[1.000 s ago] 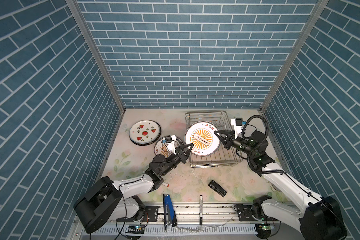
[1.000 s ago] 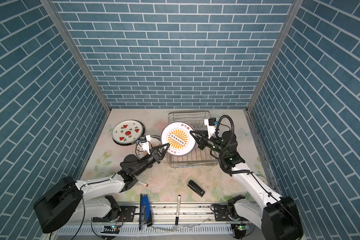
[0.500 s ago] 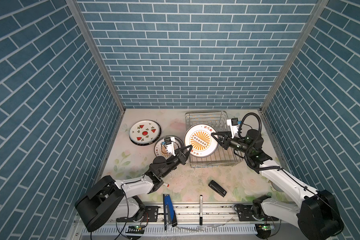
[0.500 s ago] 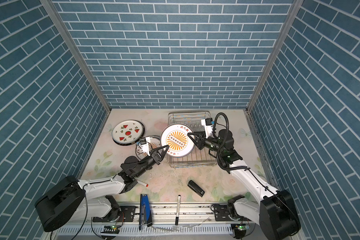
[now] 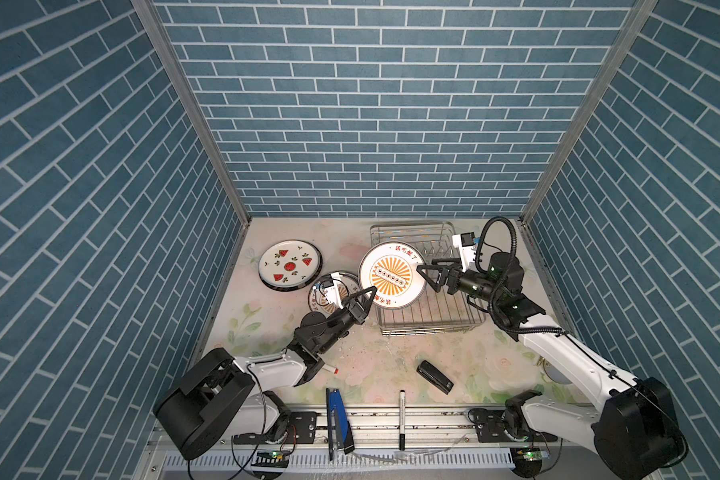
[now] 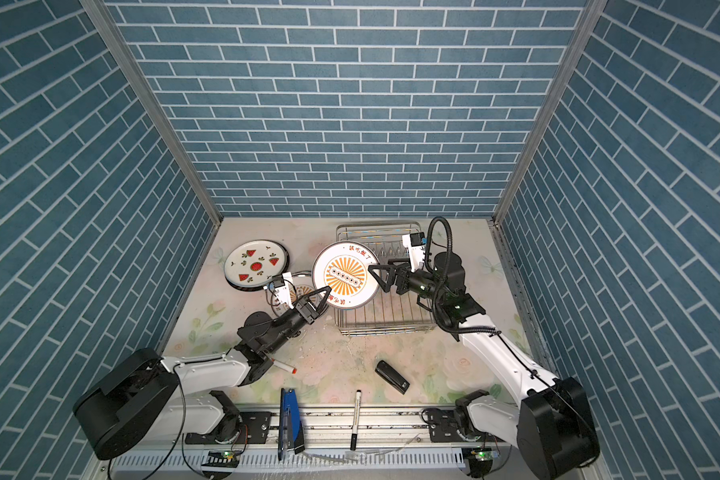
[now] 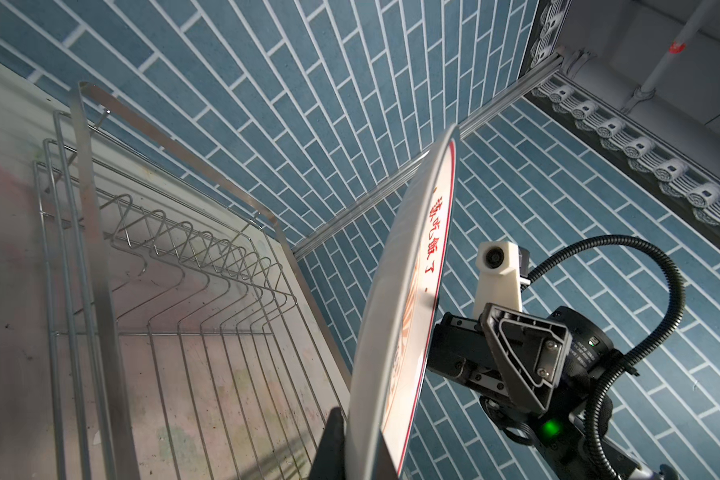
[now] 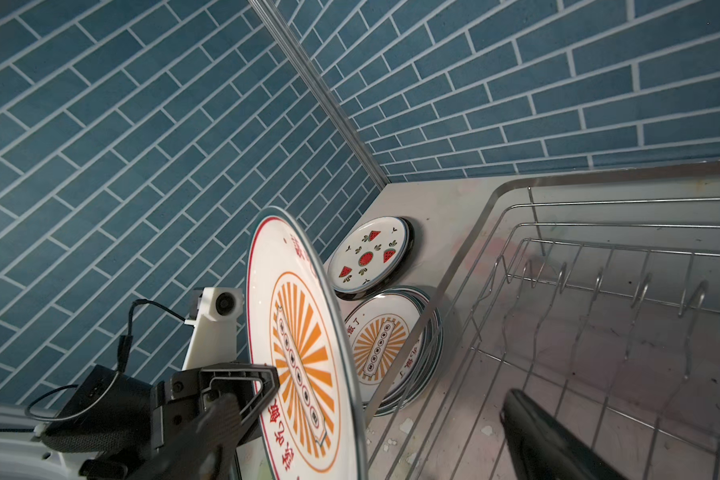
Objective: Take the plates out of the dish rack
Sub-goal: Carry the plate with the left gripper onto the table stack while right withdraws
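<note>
The round white plate with an orange sunburst and red characters [image 5: 391,275] is clamped at its near-left rim by the left gripper [image 5: 366,296] and held tilted on edge above the left end of the rectangular silver wire dish rack [image 5: 433,318]. The right gripper [image 5: 428,279] is spread wide just beside the plate's right rim; contact cannot be made out. A watermelon-printed plate [image 5: 289,264] and a stack of sunburst plates [image 8: 381,345] are laid flat left of the rack.

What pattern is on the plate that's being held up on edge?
The plate has an orange sunburst with red characters, clearest in the right wrist view.
</note>
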`<state>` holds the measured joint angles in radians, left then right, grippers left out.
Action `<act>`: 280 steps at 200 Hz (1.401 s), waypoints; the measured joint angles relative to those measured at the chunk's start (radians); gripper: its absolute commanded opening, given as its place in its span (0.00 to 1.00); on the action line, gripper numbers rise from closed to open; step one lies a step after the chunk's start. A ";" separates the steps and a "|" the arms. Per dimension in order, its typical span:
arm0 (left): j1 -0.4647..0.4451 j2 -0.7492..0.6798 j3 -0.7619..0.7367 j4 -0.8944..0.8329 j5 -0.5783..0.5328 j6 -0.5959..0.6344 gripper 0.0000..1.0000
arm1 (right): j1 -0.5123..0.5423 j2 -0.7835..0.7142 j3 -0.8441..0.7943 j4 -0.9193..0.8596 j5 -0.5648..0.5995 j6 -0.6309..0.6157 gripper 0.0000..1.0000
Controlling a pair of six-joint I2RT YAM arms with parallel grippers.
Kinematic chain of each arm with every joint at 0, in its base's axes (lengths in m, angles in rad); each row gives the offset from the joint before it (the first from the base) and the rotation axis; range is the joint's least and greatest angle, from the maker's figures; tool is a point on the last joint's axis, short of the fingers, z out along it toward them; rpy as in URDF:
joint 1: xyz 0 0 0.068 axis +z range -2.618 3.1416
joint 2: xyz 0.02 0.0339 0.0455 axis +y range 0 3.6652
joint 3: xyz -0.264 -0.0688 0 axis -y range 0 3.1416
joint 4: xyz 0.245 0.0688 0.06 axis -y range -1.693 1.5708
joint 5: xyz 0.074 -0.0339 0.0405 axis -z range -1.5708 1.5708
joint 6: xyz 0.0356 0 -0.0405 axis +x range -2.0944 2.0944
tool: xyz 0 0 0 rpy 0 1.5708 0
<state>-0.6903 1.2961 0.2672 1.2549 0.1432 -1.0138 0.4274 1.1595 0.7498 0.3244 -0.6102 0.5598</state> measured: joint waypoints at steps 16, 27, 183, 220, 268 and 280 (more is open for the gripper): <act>0.006 -0.002 -0.015 0.002 -0.003 -0.010 0.00 | 0.000 0.000 0.000 -0.008 0.010 -0.001 0.99; 0.010 -0.014 -0.024 -0.016 -0.008 -0.014 0.00 | 0.000 0.000 0.000 -0.008 0.013 -0.002 0.99; 0.187 -0.576 -0.182 -0.517 -0.196 -0.142 0.00 | 0.121 0.071 0.062 -0.090 0.051 -0.080 0.99; 0.261 -0.644 -0.243 -0.653 -0.242 -0.211 0.00 | 0.249 0.146 0.166 -0.189 0.115 -0.184 0.99; 0.289 -0.652 -0.249 -0.742 -0.255 -0.274 0.00 | 0.294 0.239 0.210 -0.255 0.147 -0.243 0.99; 0.292 -0.631 -0.243 -0.764 -0.255 -0.290 0.00 | 0.324 0.259 0.221 -0.276 0.177 -0.262 0.99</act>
<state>-0.3985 0.6651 0.0242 0.4904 -0.1120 -1.3037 0.7517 1.4181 0.9710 0.0483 -0.4332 0.2977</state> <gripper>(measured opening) 0.089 0.989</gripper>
